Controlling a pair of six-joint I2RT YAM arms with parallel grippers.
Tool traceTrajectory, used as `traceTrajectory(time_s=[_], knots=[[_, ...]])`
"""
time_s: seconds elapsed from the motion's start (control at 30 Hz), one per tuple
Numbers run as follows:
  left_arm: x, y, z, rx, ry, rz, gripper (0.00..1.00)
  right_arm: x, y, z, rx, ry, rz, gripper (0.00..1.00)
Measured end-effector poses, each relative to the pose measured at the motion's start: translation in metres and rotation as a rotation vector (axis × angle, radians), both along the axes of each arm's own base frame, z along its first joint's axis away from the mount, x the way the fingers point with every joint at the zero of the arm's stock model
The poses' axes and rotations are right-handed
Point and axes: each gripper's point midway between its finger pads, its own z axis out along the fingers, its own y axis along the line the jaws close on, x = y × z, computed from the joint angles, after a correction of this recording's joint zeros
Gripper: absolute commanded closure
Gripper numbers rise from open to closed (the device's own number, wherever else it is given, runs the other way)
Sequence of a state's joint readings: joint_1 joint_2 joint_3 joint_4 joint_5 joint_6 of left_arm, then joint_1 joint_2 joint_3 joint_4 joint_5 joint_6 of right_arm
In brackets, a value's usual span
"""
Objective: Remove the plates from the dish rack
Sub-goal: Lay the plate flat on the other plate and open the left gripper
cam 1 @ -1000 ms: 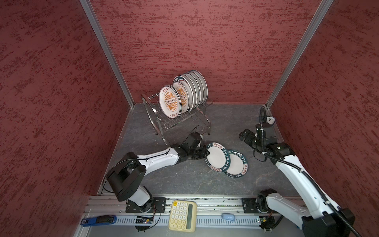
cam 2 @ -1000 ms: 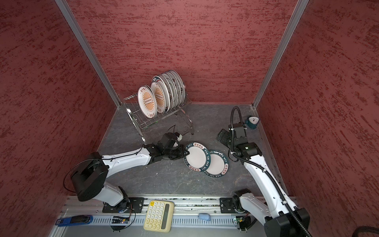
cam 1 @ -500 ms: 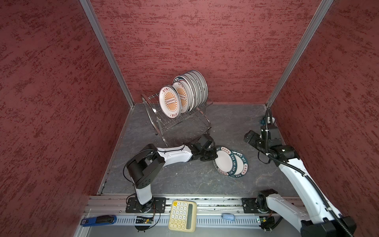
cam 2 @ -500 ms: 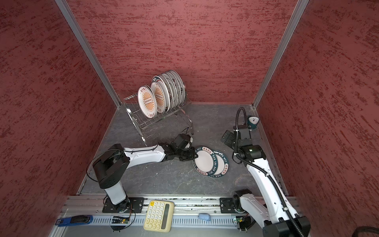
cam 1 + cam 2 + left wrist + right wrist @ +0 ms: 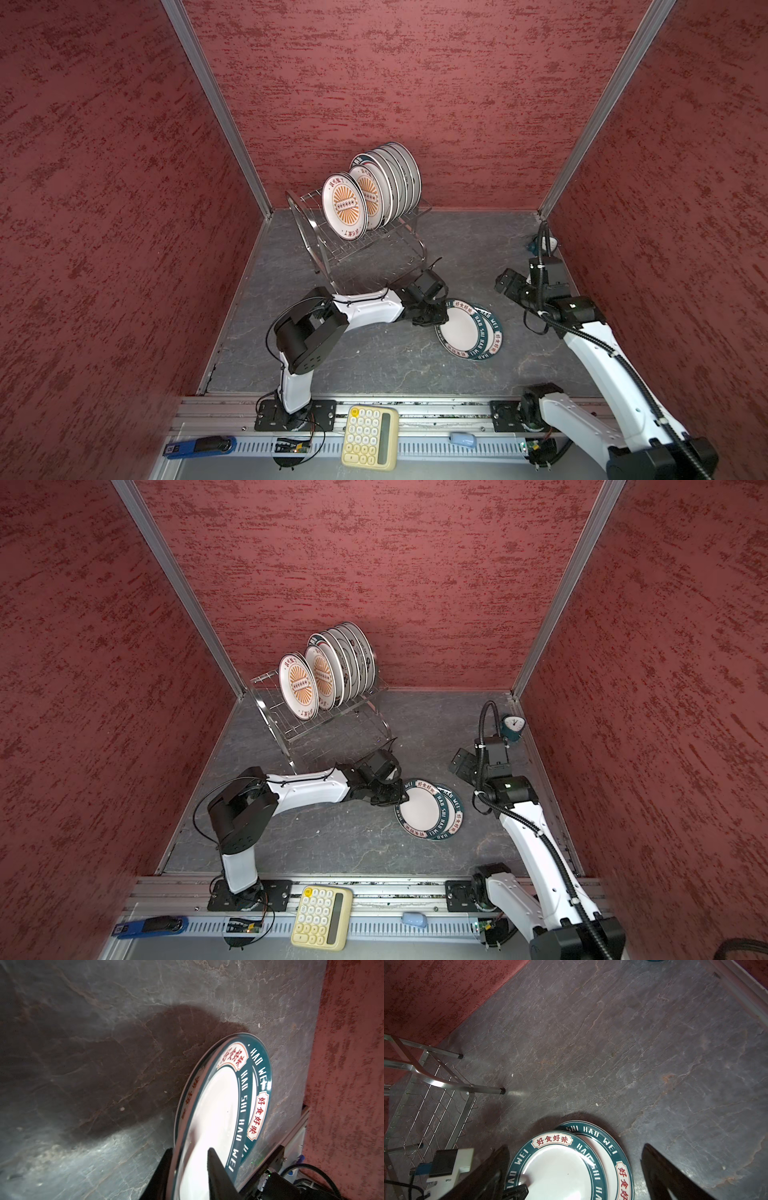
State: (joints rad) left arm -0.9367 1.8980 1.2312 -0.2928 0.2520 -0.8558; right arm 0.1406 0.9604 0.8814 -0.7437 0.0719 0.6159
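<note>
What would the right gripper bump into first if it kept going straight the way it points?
Most likely the bottom plate of the two lying on the table, straight ahead of the open right gripper. Depth is unclear, so it might touch bare table just past it instead.

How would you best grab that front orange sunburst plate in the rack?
Probably pinch its top rim from above: the front sunburst plate stands on edge in the dish rack, its rim thin and exposed, neighbours close behind.

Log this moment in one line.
left gripper: open, astride top plate rim | top plate: overlaps lower plate | right gripper: open, empty | rack: plates upright inside
</note>
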Motion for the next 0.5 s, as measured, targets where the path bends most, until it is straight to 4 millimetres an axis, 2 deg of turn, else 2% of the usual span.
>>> traceTrajectory(time_s=[0.17,0.5], knots=[[-0.003,0.0,-0.004,0.037,0.011,-0.002,0.59,0.0,-0.002,0.002,-0.008,-0.007,0.005,0.01],[-0.001,-0.011,-0.011,0.071,0.02,-0.007,0.57,-0.003,-0.008,0.012,-0.01,-0.046,-0.006,0.01]])
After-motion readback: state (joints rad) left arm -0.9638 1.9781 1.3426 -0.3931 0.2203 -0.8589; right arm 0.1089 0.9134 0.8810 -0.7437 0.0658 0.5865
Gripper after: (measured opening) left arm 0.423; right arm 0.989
